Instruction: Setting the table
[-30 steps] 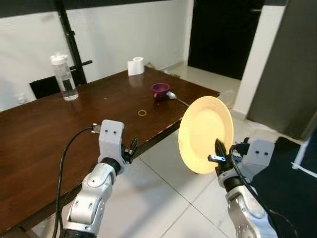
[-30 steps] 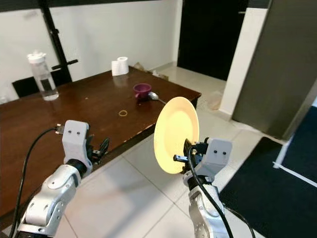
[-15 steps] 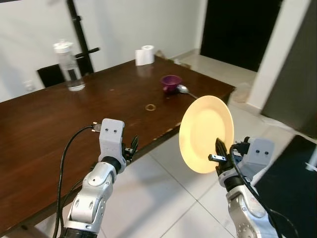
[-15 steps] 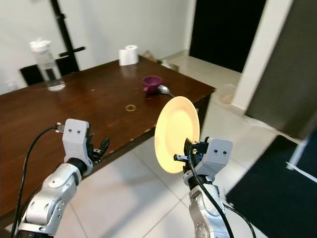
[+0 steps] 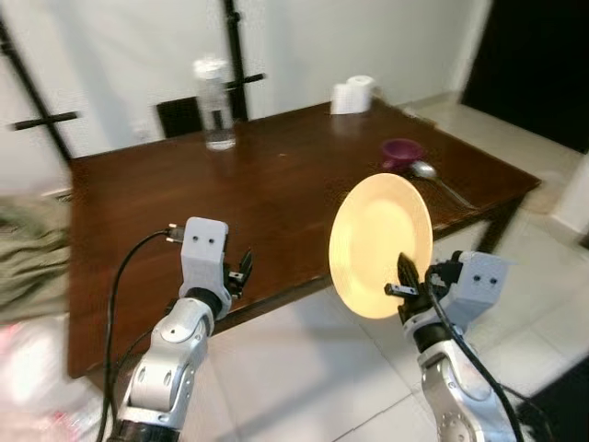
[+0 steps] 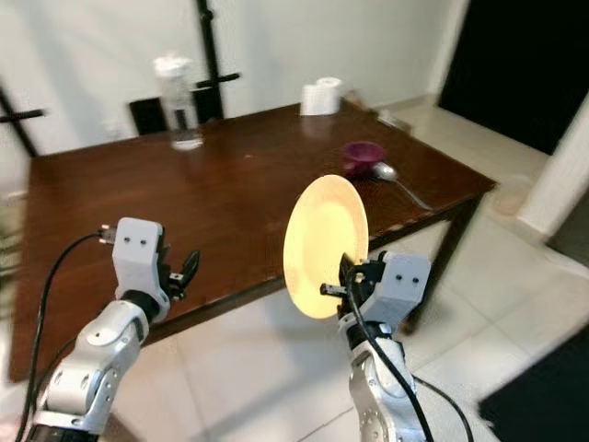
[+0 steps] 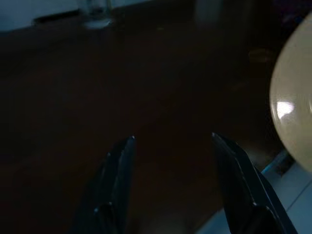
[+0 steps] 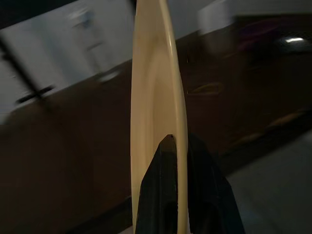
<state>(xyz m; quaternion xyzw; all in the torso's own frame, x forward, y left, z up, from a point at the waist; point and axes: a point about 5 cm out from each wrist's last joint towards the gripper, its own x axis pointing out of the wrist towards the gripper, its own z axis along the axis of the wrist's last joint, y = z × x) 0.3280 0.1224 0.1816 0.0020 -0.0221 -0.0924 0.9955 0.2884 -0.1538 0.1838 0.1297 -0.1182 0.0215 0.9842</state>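
The yellow plate [image 5: 380, 242] is standing up on its edge in the air, just in front of the near edge of the brown table [image 5: 138, 212], and the right gripper [image 5: 406, 287] is pinching its bottom rim tight between two black fingers. The flat way is what matters next (a plate cannot sit on its edge), so I think the plate is needing to tip over flat and go forward onto the bare wood ahead. The left gripper [image 5: 241, 273] is hanging over the table edge, holding nothing, fingers spread apart. Farther off, a purple cup [image 5: 401, 151], a spoon [image 5: 431, 174], a water bottle [image 5: 213, 103] and a paper roll [image 5: 353, 94] are sitting on the table.
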